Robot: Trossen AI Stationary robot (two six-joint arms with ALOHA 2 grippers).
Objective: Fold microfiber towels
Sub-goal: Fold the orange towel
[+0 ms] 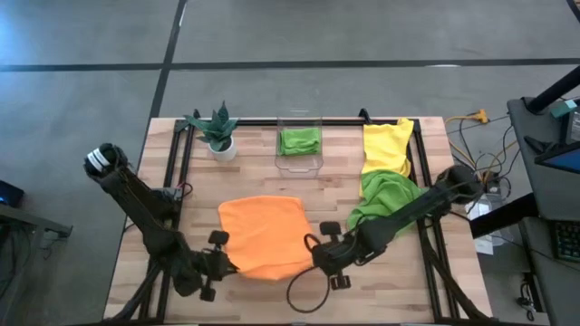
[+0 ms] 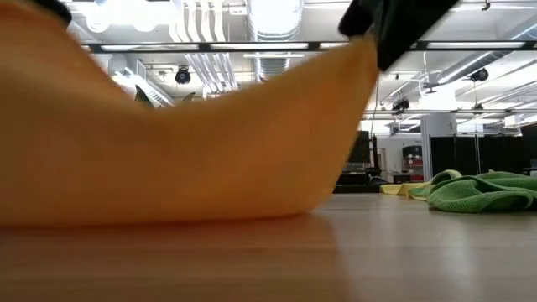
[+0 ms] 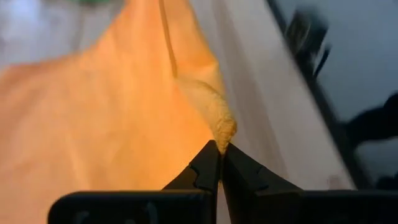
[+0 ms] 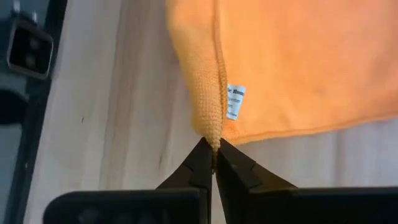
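The wooden slatted table (image 1: 381,290) carries a soft orange microfiber towel (image 1: 265,234) at its middle. At the towel's near corners, the left gripper (image 1: 222,263) and right gripper (image 1: 315,254) each pinch its fabric, fingers clamped together.

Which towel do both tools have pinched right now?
The orange towel at the table's front centre: left tool and right tool each pinch a corner. The yellow towel and both green towels lie untouched.
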